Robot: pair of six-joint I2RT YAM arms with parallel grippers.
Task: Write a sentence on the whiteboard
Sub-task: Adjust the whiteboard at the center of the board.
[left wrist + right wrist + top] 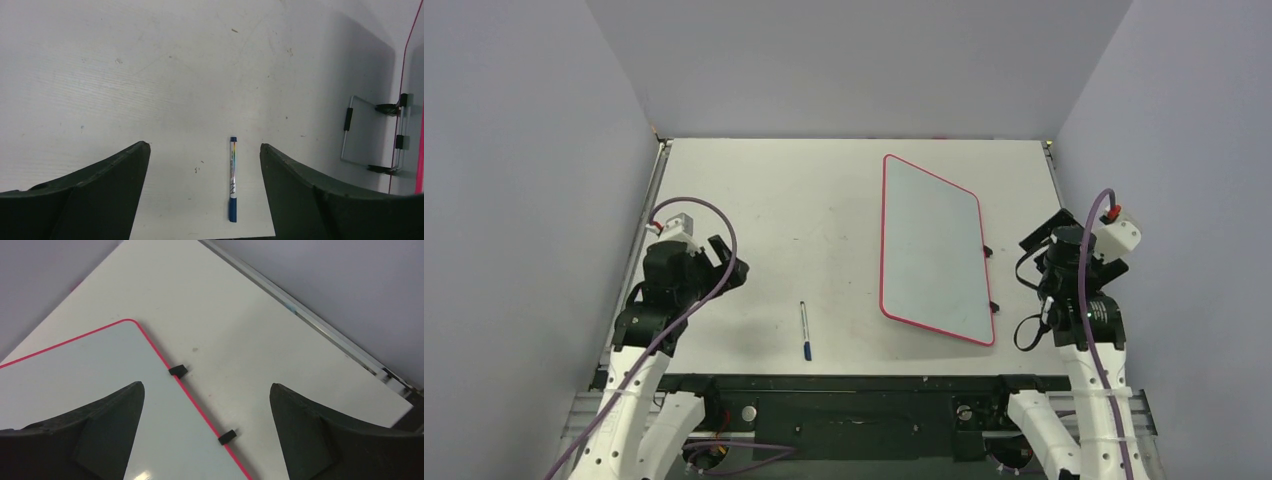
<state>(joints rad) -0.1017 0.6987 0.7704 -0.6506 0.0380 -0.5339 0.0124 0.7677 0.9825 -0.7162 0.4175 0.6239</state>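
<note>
White tabletop (774,200) bears whiteboard (929,250), marker (805,330); print illegible.

Whiteboard (75,370) cropped by right wrist view; pen (233,180) print unreadable.

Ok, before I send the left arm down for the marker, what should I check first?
1. Marker lies loose on the table, nothing touching it: ok.
2. Marker cap on or off: cannot tell.
3. Left gripper open and empty, marker framed between its fingers in the wrist view: ok.
4. Right gripper open and empty, over the board's edge: ok.
5. Whiteboard blank, nothing lying on it: ok.
</note>
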